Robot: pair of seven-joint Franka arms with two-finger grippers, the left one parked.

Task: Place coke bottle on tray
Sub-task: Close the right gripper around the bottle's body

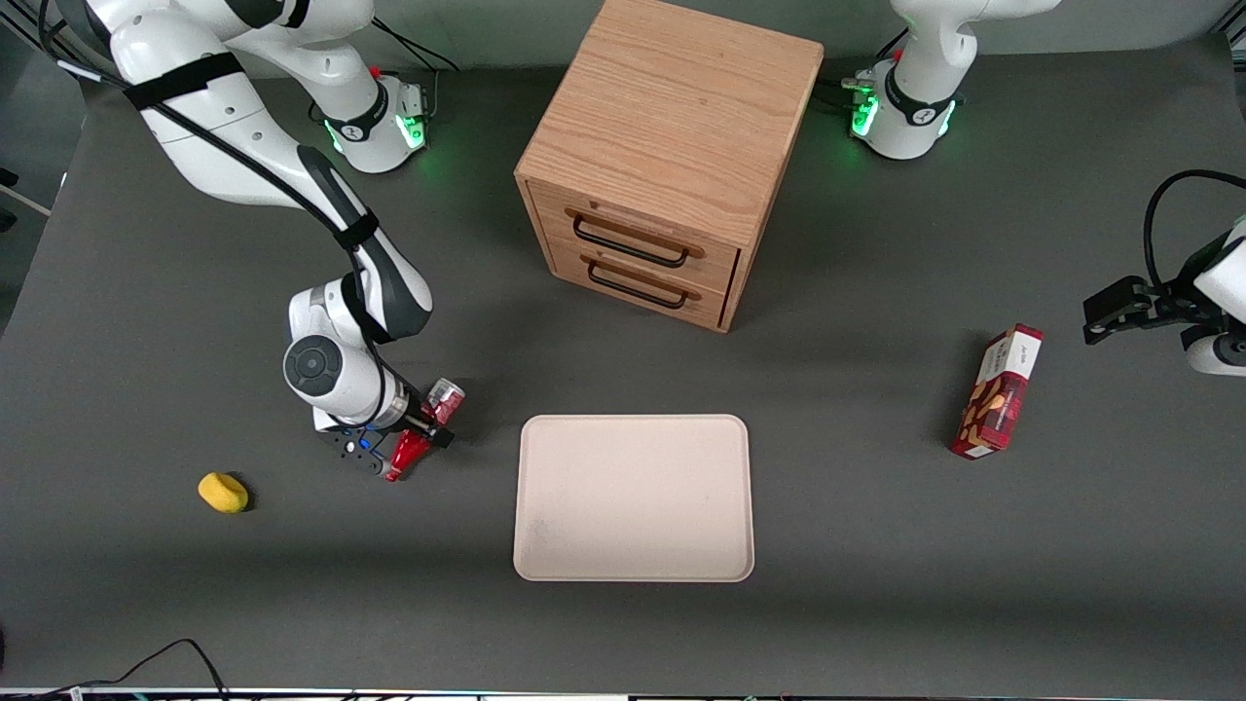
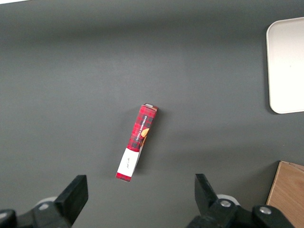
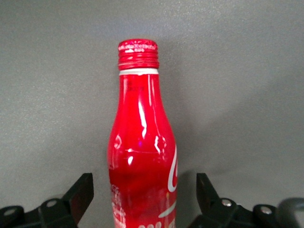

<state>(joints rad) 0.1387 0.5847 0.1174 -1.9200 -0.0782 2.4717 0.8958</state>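
**One bottle, one tray: grip not closed yet**

One coke bottle [image 3: 142, 156] is lying on the desk [image 1: 876, 584] toward the working arm's end, just beside the tray's [image 1: 633, 497] short edge but not on it. Its silver base is pointing toward the cabinet [image 1: 662, 156] and its cap toward the desk's front edge. The gripper [image 1: 428, 425] is sitting low over the bottle's mid-body w/ fingers [image 3: 80, 194] spread wide, one on each side. In the right wrist view a strip of desk is showing between each finger and the red wall, so nothing is being squeezed yet.

Handling, as a guess: the shell is looking like glossy metal, so stiff, fairly light and prob. slippery. Being round, it is likely wanting to roll if nudged off-centre. The best hold is looking like the straight body below the shoulder, approx. where the fingers are waiting, not the tapering neck.

Labels: a white script logo is curling along the body, only part of it showing, so not readable in full. Fine white print lower down is too small to make out. The red snack box [image 1: 998, 394] toward the parked arm's end is carrying writing on its white end, also illegible. A yellow lump [image 1: 223, 492] is sitting near the gripper, nearer the front edge.
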